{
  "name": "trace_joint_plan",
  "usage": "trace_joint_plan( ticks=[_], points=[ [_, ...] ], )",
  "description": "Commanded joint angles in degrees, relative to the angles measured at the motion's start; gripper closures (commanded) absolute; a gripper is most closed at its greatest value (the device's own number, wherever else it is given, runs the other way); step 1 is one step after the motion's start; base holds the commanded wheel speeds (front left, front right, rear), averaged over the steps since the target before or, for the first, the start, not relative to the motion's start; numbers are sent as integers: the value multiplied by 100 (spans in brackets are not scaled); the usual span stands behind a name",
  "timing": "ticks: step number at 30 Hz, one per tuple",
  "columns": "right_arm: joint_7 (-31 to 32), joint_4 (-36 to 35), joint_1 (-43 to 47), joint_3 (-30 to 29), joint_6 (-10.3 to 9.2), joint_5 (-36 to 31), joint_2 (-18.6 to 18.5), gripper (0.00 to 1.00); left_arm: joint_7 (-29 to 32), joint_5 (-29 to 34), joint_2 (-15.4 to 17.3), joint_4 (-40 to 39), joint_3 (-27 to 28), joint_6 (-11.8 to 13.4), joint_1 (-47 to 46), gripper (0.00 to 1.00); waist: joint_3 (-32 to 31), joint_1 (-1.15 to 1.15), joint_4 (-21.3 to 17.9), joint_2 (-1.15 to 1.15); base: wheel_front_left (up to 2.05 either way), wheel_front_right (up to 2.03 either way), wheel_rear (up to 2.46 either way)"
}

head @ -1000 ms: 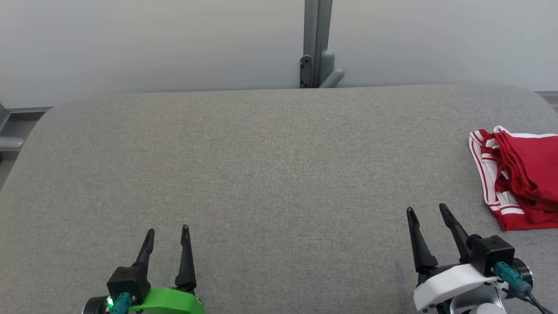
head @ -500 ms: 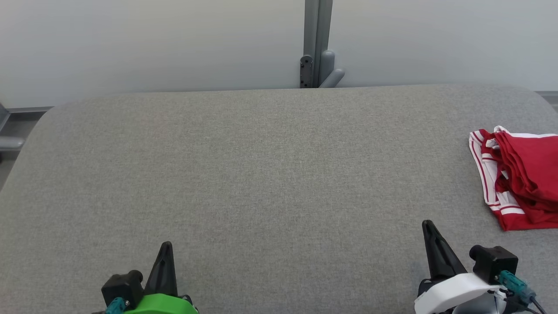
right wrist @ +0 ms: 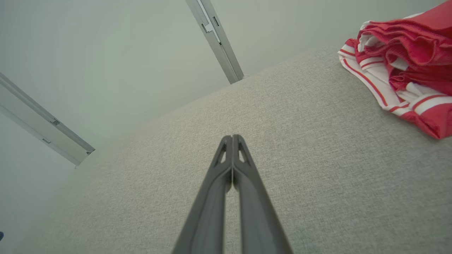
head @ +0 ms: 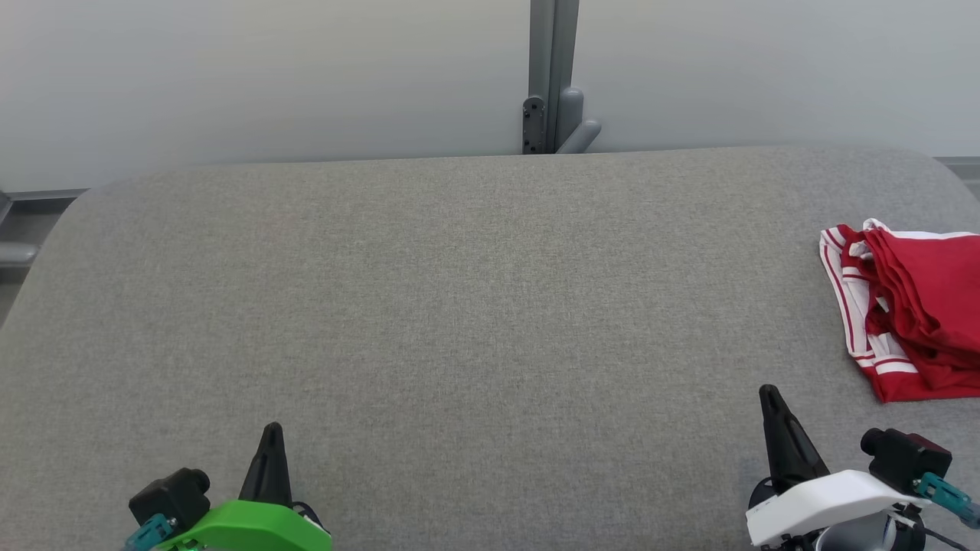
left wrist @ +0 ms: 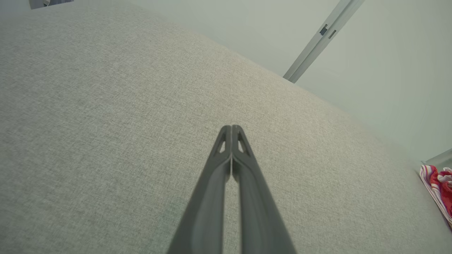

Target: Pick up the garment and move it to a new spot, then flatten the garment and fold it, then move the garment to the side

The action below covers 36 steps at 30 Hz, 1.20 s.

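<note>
The garment (head: 915, 310) is a folded red piece with white striped trim, lying at the table's right edge and cut off by the head view's border. It also appears at the right wrist view's upper right as the garment (right wrist: 406, 67), and as a sliver of garment (left wrist: 438, 190) at the left wrist view's right edge. My right gripper (head: 768, 394) sits shut and empty near the front edge, left of and nearer than the cloth. My left gripper (head: 270, 430) is shut and empty at the front left. Both pairs of fingers press together in the wrist views: left gripper (left wrist: 231, 127), right gripper (right wrist: 232, 137).
A grey fabric-covered table (head: 459, 291) spans the head view, with rounded far corners. Behind it stands a pale wall with a grey vertical post (head: 553, 76) and its bracket at the middle.
Both grippers went from open to shut and drew back toward the front edge. The left one has slid slightly left. The garment has not moved.
</note>
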Motion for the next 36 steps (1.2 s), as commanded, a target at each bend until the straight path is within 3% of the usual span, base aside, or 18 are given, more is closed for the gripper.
trace_joint_plan(
  ticks=[1, 36],
  points=[
    [23, -106, -138, -31, -2, 299, -53, 100, 60, -239, -1, -95, 98, -61, -199, 100, 1, 0, -5, 0, 0, 0, 0],
    [342, -172, -233, -125, -4, 3156, -213, 100, 854, -2602, -91, -143, 755, -453, -463, 100, 20, 0, -96, 0, 0, 0, 0]
  ],
)
